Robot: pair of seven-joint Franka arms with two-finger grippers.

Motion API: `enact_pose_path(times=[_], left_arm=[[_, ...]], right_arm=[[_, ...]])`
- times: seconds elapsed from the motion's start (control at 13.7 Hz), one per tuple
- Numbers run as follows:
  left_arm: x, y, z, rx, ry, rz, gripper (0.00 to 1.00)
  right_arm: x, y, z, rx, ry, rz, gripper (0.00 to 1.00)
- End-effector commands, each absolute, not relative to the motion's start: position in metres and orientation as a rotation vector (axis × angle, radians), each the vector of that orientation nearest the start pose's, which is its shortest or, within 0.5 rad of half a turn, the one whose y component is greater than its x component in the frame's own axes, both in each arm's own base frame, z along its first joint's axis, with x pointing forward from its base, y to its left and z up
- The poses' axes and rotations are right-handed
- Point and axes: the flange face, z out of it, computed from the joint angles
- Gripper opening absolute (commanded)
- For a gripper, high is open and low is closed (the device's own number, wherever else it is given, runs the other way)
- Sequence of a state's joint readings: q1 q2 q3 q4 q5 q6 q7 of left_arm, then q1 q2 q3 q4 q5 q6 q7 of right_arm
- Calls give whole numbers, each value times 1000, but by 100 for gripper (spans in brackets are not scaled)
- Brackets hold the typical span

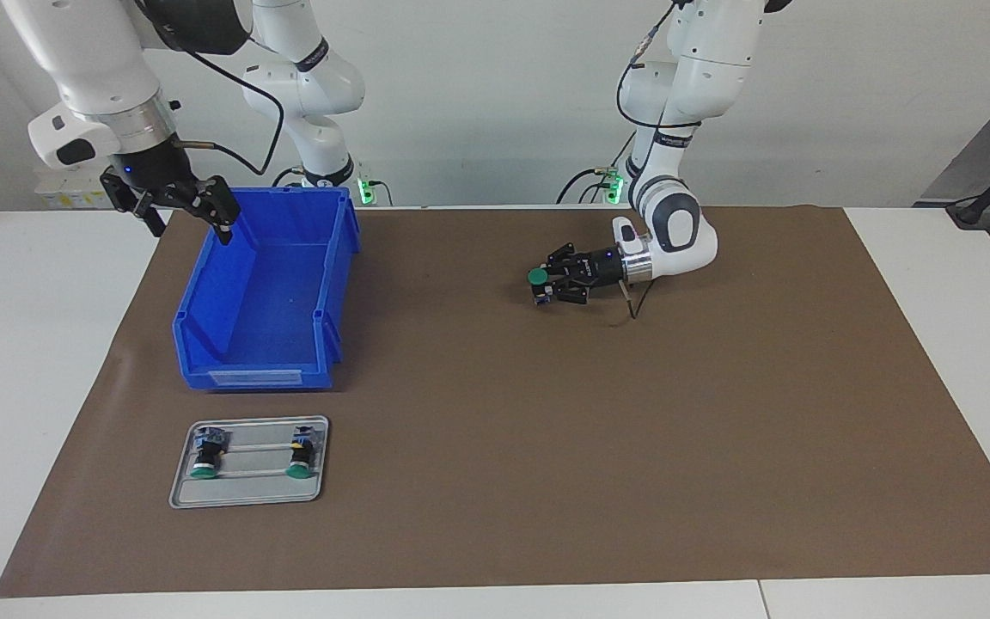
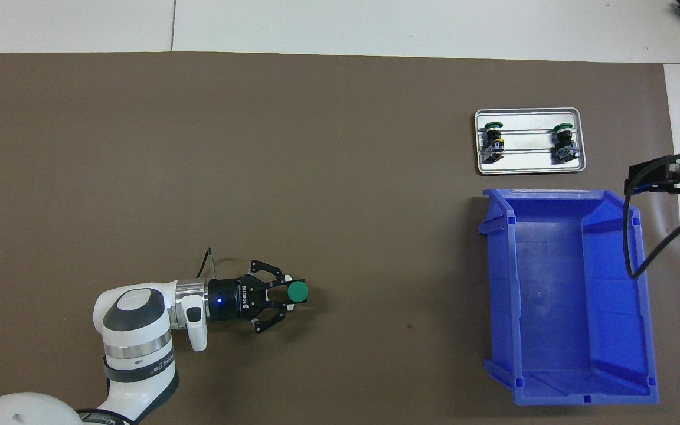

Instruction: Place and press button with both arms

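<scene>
A: Where does the bin (image 1: pixel 267 292) sit?
B: On the mat (image 1: pixel 546 447), toward the right arm's end of the table (image 1: pixel 31 361). The tray (image 1: pixel 247 490) lies just beside it, farther from the robots, with two buttons (image 1: pixel 205 454) on it, well apart.
A: And the third button (image 1: pixel 538 278)?
B: In the left gripper (image 1: pixel 546 286), low over the mat toward the left arm's end. The right gripper (image 1: pixel 177 202) hangs over the bin's corner on the tray side.

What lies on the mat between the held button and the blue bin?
Nothing: between the button in the left gripper and the blue bin there is only bare brown mat, clearest in the overhead view.
</scene>
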State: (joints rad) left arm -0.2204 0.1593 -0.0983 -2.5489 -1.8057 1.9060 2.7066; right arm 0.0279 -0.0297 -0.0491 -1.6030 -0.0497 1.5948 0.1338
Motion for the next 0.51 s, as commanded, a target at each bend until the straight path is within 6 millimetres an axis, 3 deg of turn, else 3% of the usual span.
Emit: enact_pose_path(times=[0.0, 0.15, 0.44], left_arm=[[408, -206, 231, 1400, -1366, 1187, 31], [437, -207, 236, 1477, -1366, 1219, 32], [512, -222, 277, 1561, -1246, 1259, 33]], right_arm=[[542, -21, 628, -3176, 223, -44, 100], [542, -21, 628, -3176, 223, -44, 100], [542, -21, 628, -3176, 223, -44, 100]])
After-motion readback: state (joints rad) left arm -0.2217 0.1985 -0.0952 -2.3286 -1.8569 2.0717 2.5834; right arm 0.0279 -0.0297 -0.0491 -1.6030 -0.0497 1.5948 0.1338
